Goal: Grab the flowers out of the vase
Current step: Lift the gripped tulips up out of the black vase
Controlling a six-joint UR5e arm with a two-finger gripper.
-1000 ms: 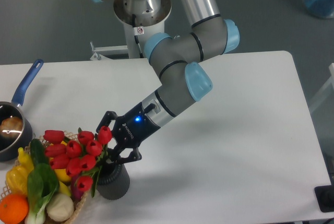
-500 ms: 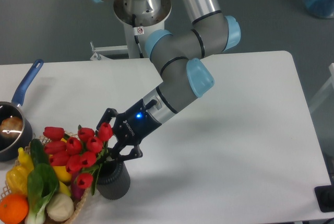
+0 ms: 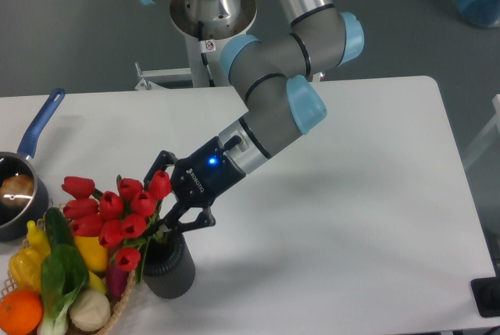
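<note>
Gripper at the flowers.
Its jaws pinch the stems just above the vase, which stands on the tabletop beside a basket.

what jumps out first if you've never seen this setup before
The bunch of red flowers at lower left catches the eye first, its stems running down toward the dark grey vase near the table's front edge. The gripper, with a blue light on its body, has its jaws closed around the bunch just above the vase mouth. Left of the vase, a wicker basket holds bright vegetables.
</note>
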